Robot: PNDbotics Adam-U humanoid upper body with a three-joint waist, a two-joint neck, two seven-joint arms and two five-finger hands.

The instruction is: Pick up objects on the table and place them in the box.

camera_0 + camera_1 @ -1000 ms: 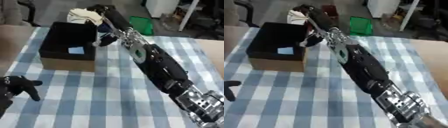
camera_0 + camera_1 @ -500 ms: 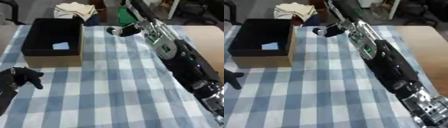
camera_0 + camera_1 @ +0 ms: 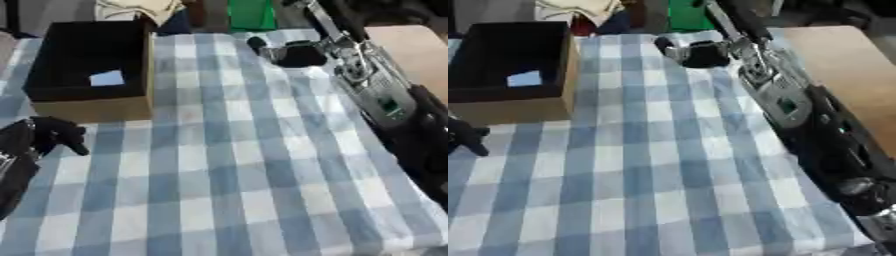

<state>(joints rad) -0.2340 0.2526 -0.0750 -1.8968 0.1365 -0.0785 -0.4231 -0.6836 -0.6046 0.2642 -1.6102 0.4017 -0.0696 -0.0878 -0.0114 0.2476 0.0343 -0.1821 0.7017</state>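
Right hand [image 3: 293, 54] out at far end of checked bench [image 3: 227, 165], fingers curled, whether holding anything unclear. Box [image 3: 87, 70] sits far left, pale blue scrap [image 3: 107, 78] inside. Left hand [image 3: 48, 136] idle, fingers curled, empty. Step looks like drawing back from cloth; next, locate object, close on it.

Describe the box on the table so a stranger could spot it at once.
Start with the blue and white checked tablecloth that covers the table. At its far left corner stands the box, open at the top, beyond the robot's left hand. It has tan cardboard walls, a black inside and a small pale blue piece on its floor; nothing else here is box-shaped.
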